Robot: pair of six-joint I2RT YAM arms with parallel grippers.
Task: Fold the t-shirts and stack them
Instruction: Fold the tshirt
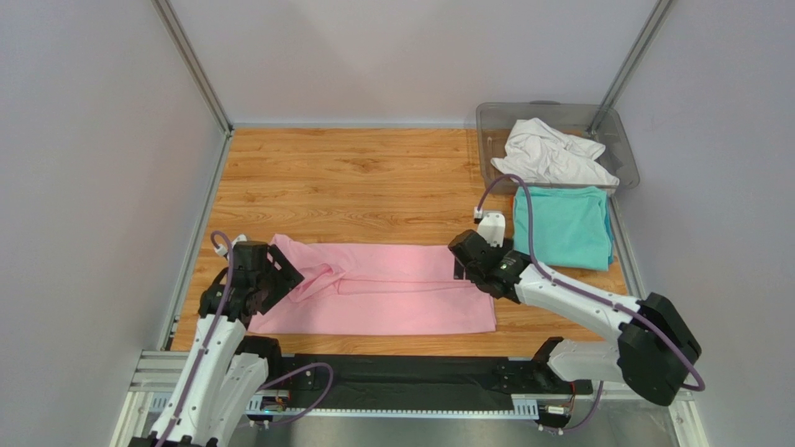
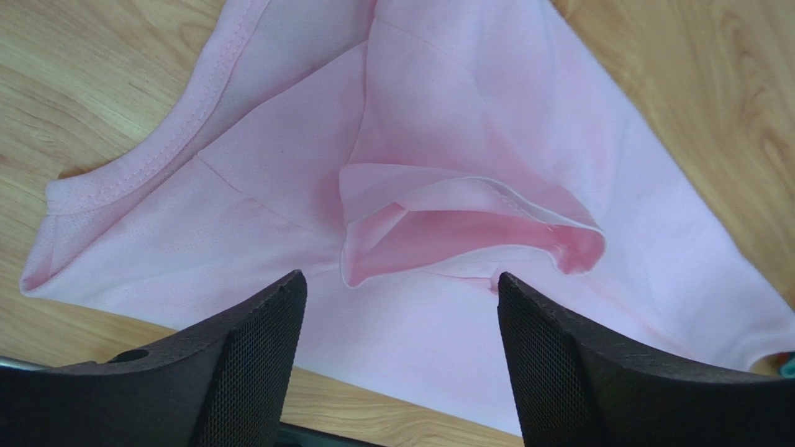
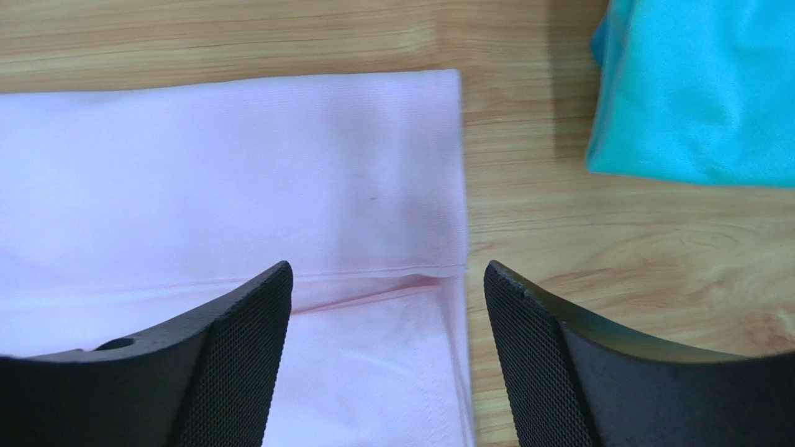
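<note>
The light pink t-shirt [image 1: 383,289] lies flat on the wooden table, folded lengthwise into a long strip. My left gripper [image 1: 280,270] hovers open over its left end, where a loose sleeve [image 2: 467,228] bunches up; nothing sits between the jaws [image 2: 401,307]. My right gripper [image 1: 462,265] is open above the shirt's right hem corner [image 3: 411,279], also holding nothing. A folded teal t-shirt [image 1: 563,225] rests at the right, its corner showing in the right wrist view [image 3: 700,93]. The white t-shirt [image 1: 552,154] is crumpled in the bin.
A clear grey plastic bin [image 1: 627,149] stands at the back right corner. Metal frame rails [image 1: 191,242] border the table at left and right, and grey walls enclose it. Bare wood [image 1: 355,177] lies behind the pink shirt.
</note>
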